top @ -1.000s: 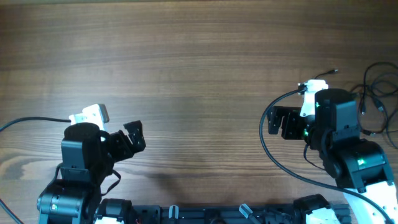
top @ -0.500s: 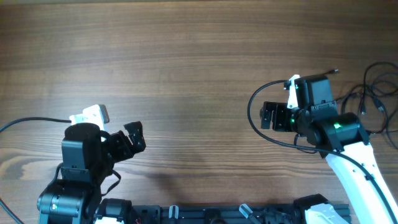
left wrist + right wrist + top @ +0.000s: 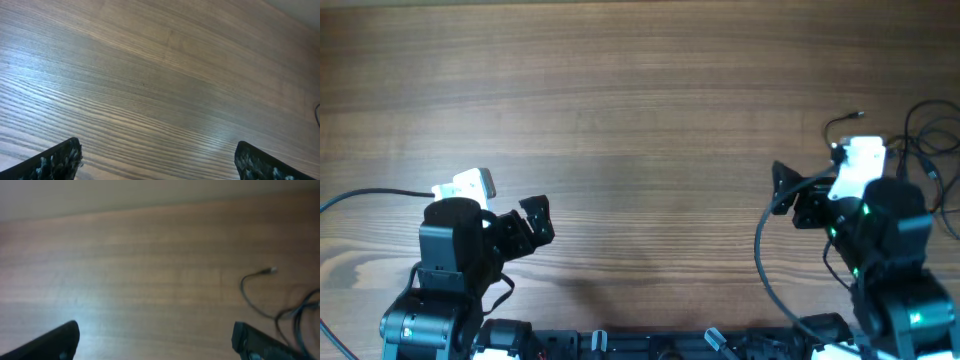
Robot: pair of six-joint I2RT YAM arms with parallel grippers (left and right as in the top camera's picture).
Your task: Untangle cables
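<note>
the wood counter (image 3: 640, 100) bears all. left gripper (image 3: 535, 222) and right gripper (image 3: 788, 192) are both spread wide, holding nothing. the cables (image 3: 925, 150) lie in loose loops beside the right gripper, untouched; only overhead shows the whole heap, the right wrist view 1 plug end (image 3: 271, 270).

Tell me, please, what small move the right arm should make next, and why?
Probably swing the right gripper rightward toward the cables. Its jaws stand open and empty over the table, while the tangle lies near the table's right edge; the wrist view shows one plug end off to the right.
</note>
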